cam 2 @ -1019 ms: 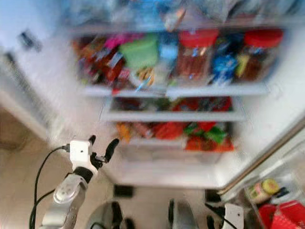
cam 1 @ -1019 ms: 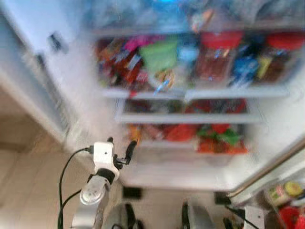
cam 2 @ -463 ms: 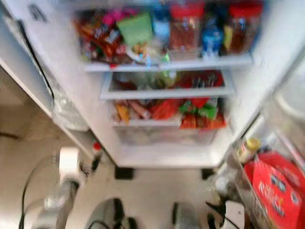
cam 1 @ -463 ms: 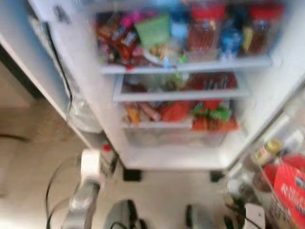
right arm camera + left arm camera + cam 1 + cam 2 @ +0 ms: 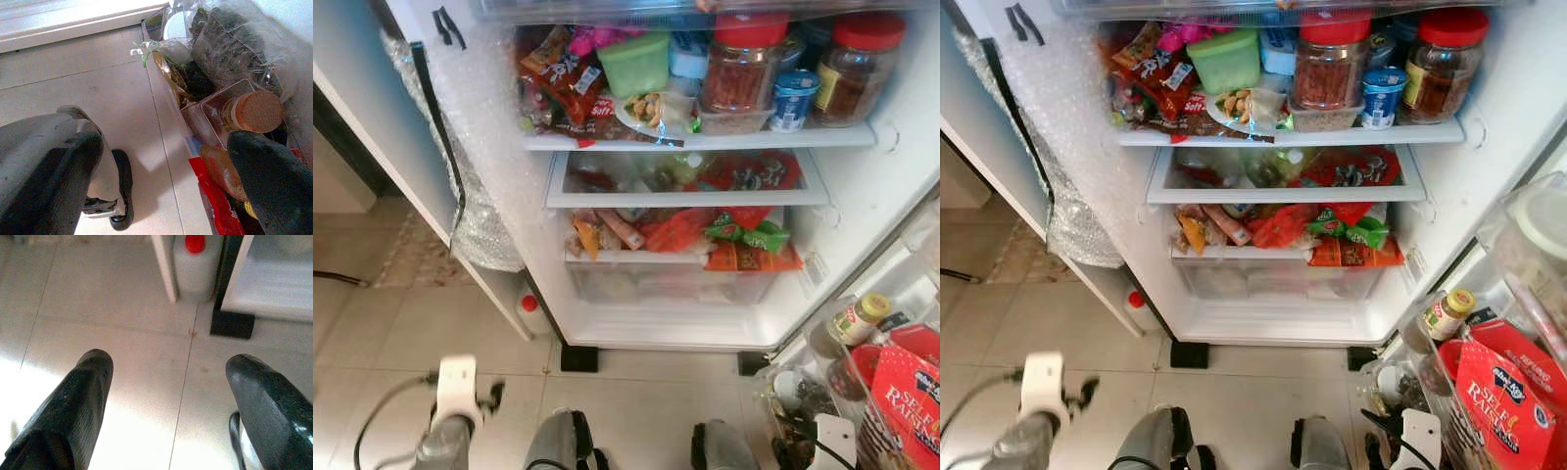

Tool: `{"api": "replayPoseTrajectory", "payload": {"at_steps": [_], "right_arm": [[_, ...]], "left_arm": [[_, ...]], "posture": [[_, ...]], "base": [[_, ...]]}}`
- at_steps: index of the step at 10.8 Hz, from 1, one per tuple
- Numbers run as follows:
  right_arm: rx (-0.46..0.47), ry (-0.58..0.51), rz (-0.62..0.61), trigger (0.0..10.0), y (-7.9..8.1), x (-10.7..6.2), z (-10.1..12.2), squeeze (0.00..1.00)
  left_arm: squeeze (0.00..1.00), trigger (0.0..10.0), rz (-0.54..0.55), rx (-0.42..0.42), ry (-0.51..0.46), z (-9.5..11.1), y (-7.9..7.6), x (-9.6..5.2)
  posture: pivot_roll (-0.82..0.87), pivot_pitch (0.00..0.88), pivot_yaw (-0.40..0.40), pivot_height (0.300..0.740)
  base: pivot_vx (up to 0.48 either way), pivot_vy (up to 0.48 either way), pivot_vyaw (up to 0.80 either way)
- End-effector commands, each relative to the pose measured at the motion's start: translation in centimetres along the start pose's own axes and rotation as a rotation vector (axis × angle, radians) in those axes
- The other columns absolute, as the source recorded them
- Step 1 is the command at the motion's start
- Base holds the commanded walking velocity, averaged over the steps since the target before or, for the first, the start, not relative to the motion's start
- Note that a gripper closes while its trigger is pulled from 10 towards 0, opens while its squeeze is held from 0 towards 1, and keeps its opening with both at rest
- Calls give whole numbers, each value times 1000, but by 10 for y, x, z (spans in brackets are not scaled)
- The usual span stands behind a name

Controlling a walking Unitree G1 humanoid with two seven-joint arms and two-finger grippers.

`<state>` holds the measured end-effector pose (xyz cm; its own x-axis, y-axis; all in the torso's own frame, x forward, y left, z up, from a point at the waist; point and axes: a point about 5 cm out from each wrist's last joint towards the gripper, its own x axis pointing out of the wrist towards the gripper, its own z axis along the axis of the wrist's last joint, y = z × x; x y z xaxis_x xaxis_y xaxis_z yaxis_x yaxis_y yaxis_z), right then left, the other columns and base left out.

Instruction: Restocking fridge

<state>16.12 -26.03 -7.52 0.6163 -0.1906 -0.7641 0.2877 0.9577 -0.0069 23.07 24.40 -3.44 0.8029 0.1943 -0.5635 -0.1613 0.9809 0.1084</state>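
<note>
Fridge (image 5: 862,211) standing open at twelve o'clock, shelves crowded with jars and packets, left gripper (image 5: 168,377) low at seven o'clock above floor tiles (image 5: 382,323), fingers spread and empty, right gripper (image 5: 161,161) fingers parted beside door shelf (image 5: 1489,323) at five o'clock

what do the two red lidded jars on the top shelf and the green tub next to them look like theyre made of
The two red-lidded jars look like clear glass or hard clear plastic: the brown contents show through and the walls glint. Their lids look like matte red plastic. The green tub looks like translucent, soft-sheen plastic, since light glows through its wall. The shelf beneath seems white plastic-edged.
</note>
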Motion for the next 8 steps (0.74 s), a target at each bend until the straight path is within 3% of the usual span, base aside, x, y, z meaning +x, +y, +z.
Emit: {"api": "replayPoseTrajectory", "payload": {"at_steps": [1,5,7,8], "right_arm": [[8,25,-4,10000,-1,-2,-7,0],[5,28,5,10000,0,-2,-8,0],[12,29,6,10000,0,-2,-9,0],[12,30,6,10000,1,-2,-9,0]], "left_arm": [[0,10000,7,15,47,-13,-2,-3],[0,10000,-89,66,143,-36,-27,-9],[0,10000,-80,73,171,-42,-24,-11],[0,10000,-76,68,176,-43,-24,-11]], "posture": [[-125,143,70,647],[-128,143,69,647],[-130,139,74,647],[-130,137,75,647]], "base": [[0,270,0],[0,-185,0],[0,0,0],[0,480,0]]}}
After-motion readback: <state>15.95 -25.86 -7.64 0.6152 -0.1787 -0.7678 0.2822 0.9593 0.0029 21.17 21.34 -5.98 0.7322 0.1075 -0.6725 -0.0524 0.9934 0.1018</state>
